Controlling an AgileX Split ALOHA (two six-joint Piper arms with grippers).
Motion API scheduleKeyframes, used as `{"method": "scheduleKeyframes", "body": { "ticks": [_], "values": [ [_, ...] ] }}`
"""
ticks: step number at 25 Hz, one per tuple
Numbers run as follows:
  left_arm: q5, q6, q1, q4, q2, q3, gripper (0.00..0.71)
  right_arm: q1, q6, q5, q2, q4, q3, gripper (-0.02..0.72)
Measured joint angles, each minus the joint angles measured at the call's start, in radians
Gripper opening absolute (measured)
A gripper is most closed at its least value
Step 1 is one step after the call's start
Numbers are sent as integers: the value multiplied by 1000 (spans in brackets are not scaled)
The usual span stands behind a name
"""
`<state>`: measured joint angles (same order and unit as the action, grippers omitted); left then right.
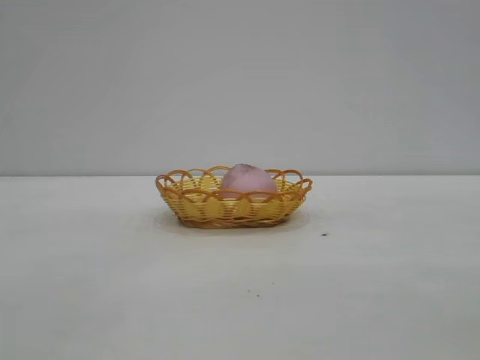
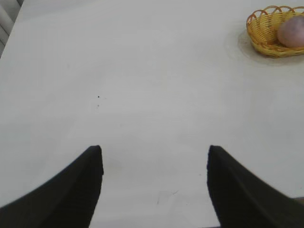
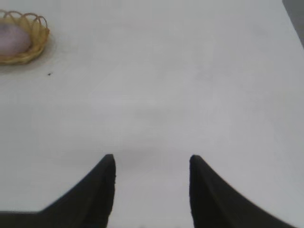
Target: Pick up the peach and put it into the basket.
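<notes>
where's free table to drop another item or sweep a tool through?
Bare table lies on both sides of the basket and in front of it. Under the open left tool and open right tool it is bare too. The only crowded spot is the basket, half filled by the peach.

peach (image 1: 248,180) in basket (image 1: 196,208), on table (image 1: 90,285)

Matte dusty-pink rounded peach (image 1: 248,180) sits inside shallow oval yellow-orange wicker basket (image 1: 196,206), right of basket centre, top rising above looped scalloped rim.
</notes>
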<state>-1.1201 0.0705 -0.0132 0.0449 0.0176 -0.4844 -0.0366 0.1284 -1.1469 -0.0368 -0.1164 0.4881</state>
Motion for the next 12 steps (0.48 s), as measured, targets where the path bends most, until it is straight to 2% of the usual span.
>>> {"method": "scheduleKeyframes", "body": {
  "ticks": [12],
  "values": [
    [0,0,0,0,0,0,417,31,-10,0,54,6,0,307]
  ]
}}
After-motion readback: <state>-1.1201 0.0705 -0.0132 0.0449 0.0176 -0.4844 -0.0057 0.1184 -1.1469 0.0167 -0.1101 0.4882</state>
